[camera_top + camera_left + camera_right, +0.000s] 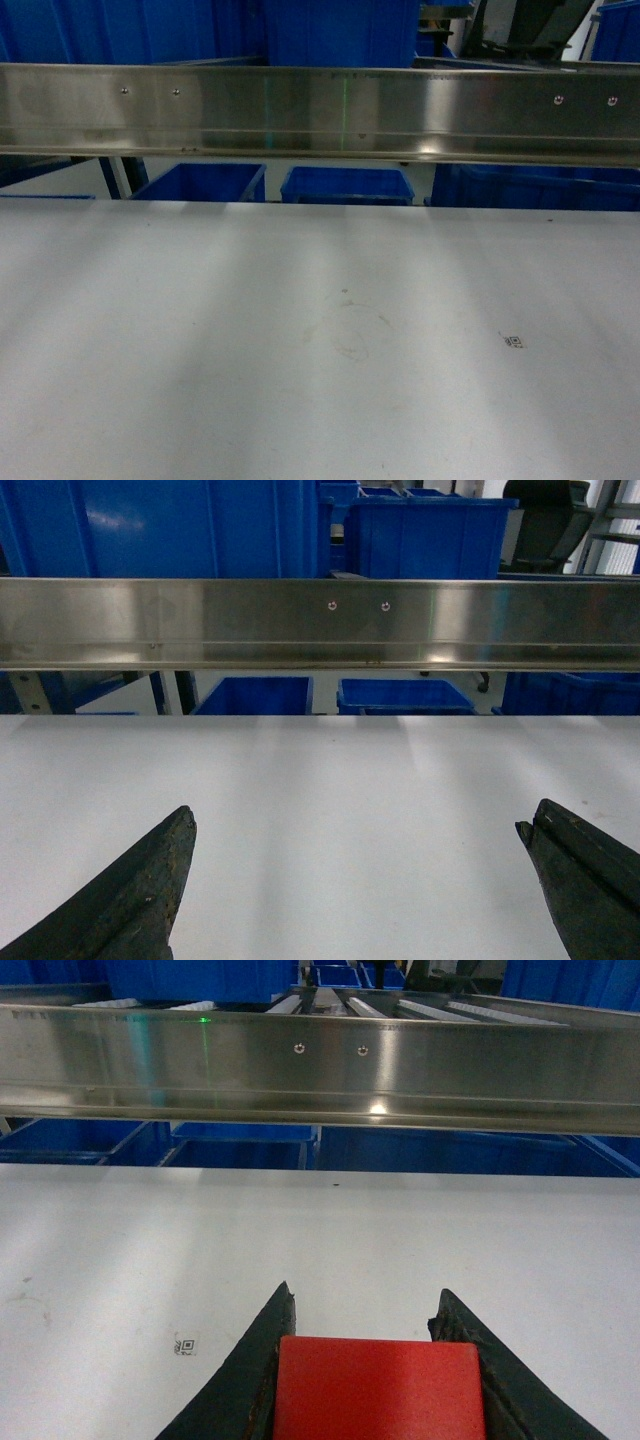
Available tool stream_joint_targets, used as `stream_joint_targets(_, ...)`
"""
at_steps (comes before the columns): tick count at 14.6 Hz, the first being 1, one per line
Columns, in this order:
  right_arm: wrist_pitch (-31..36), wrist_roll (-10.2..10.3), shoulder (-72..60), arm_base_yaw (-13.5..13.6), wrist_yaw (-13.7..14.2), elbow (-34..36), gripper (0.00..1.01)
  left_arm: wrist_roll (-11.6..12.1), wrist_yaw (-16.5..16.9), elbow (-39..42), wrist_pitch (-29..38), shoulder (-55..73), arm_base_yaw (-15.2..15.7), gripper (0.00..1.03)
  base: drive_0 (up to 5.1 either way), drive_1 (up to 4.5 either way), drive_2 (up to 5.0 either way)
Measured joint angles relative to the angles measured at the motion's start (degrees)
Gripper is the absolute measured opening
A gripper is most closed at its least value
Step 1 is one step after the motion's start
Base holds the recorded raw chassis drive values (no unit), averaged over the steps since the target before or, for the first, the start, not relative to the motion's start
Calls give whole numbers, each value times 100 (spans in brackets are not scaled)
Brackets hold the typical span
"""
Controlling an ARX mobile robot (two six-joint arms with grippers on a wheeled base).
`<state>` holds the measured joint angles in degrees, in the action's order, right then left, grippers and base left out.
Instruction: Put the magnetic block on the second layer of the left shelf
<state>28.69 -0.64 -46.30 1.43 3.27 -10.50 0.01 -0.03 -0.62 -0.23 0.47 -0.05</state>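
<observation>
Block point(378, 1385) was clamped between the right gripper's point(372, 1360) fingers just above the white table point(200, 340), while the left gripper point(355, 890) was spread wide with nothing in it. Honestly, the steel rail point(320, 1065) right ahead could be clipped on the lift, and the cube knocked loose. Blue tubs point(345, 185) were stacked behind the rack; the target shelf couldn't be made out.

I count one red magnetic block point(378, 1388), seen only in my right wrist view. Two grippers: the right gripper point(365, 1332) and the left gripper point(355, 880), each showing two dark fingers. One white tabletop point(200, 330) with one small printed code marker point(513, 341). One steel rail point(320, 110) crosses ahead. Below it I make out two blue tubs point(200, 183) clearly; more sit behind, uncountable.
</observation>
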Motion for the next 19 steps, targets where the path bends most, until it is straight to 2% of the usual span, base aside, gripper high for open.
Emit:
stream_joint_targets(2,0,11,0,0,0,0,34,0,0,0,0,0,0,98,0,0,0)
stream_joint_targets(19,-7,20,-9,0,17,-4,34,0,0,0,2,0,0,98,-494,251,251)
